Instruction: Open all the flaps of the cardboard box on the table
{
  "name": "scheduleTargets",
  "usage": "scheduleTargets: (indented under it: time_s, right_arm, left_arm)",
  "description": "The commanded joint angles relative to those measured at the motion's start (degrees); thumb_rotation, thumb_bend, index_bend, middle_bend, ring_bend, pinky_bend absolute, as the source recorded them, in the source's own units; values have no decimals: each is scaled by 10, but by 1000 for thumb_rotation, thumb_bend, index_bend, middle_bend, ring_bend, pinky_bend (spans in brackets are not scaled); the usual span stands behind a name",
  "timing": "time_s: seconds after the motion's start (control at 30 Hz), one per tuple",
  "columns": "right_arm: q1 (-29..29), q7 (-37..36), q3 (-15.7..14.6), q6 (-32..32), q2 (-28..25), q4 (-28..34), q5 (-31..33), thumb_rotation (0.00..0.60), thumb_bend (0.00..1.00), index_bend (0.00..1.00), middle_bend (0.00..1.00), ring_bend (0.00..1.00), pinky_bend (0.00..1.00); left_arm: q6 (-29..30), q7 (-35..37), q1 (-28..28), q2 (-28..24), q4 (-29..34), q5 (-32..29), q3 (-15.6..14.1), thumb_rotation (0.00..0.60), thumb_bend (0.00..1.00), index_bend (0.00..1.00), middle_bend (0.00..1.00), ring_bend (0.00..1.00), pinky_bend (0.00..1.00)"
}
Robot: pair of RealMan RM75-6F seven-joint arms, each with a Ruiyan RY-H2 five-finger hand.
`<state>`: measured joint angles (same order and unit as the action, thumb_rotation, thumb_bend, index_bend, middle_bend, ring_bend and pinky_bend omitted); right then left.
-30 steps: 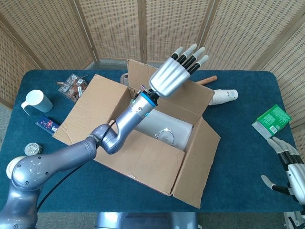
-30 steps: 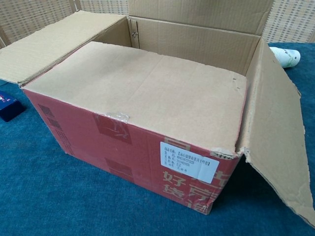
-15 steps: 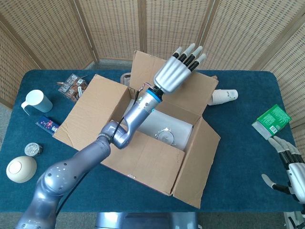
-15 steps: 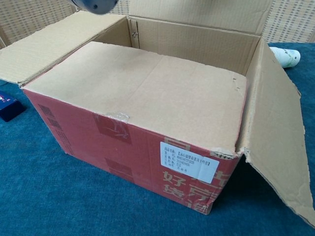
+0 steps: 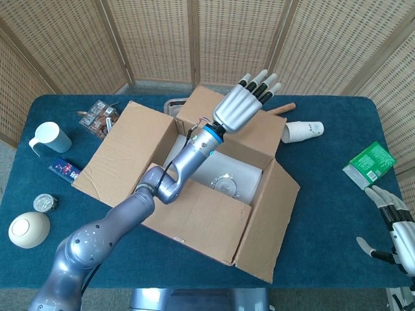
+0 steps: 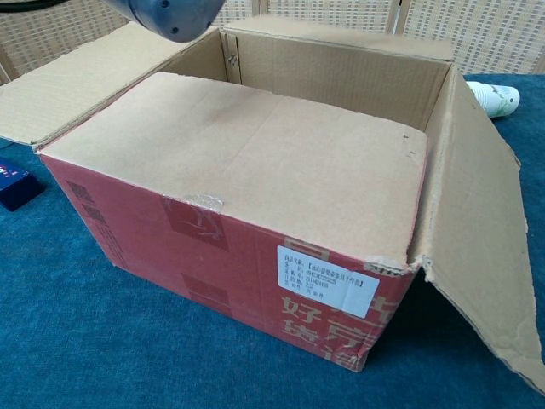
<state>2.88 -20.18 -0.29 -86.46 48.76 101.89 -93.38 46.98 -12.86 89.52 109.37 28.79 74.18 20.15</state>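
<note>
Since the earlier frames, the far flap has tipped back from nearly upright to lying outward behind the cardboard box, and the left hand has followed it down.

Head view: the left hand [image 5: 241, 105] is spread flat, fingers extended and together, grasping nothing, with its palm over the far flap [image 5: 259, 126]. The cardboard box [image 5: 188, 184] sits mid-table on the blue table [image 5: 324, 188], turned at an angle. Its left flap [image 5: 123, 146] and right flap [image 5: 272, 223] are splayed outward; the near flap [image 5: 194, 223] lies folded in over the opening, so 1 of 4 is not yet open. A pale object rests inside. The right hand [image 5: 392, 227] sits at the table's right edge, fingers apart, holding nothing, near a green packet [image 5: 369, 163]. A paper cup [image 5: 301, 131] and a wooden stick [image 5: 282, 108] lie just behind the far flap.

Chest view: the near flap [image 6: 247, 162] covers most of the top, flush at the front edge; part of the left arm shows at the top edge.

Risks, as I judge them: pressing the far flap farther could sweep the cup or stick off; the flap may spring back once released; the near flap offers little lip to hook, so fingers could slip or drag the light box.
</note>
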Motion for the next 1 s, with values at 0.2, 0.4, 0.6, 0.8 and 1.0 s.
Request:
scheduleTargets:
  time_s: [0.2, 0.4, 0.6, 0.8, 1.0]
  right_arm:
    - [-1, 8, -1, -2, 0, 4, -3, 600, 246, 0, 0, 0, 0]
    - [0, 16, -1, 0, 2, 6, -4, 600, 246, 0, 0, 0, 0]
    - [1, 25, -1, 3, 5, 7, -2, 600, 244, 0, 0, 0, 0]
    - [2, 33, -1, 6, 7, 10, 0, 600, 246, 0, 0, 0, 0]
    - [4, 38, -1, 11, 9, 10, 1, 600, 246, 0, 0, 0, 0]
  left_arm:
    - [4, 20, -37, -72, 94, 25, -30, 600, 481, 0, 0, 0, 218]
    - [0, 79, -83, -186, 247, 65, -71, 600, 481, 0, 0, 0, 294]
    - [-36, 86, -111, -286, 387, 66, -93, 600, 482, 0, 0, 0, 334]
    - [-102, 92, -125, -382, 530, 29, -100, 600, 491, 0, 0, 0, 305]
    - [-145, 105, -135, -427, 608, -8, -104, 600, 493, 130, 67, 56, 372]
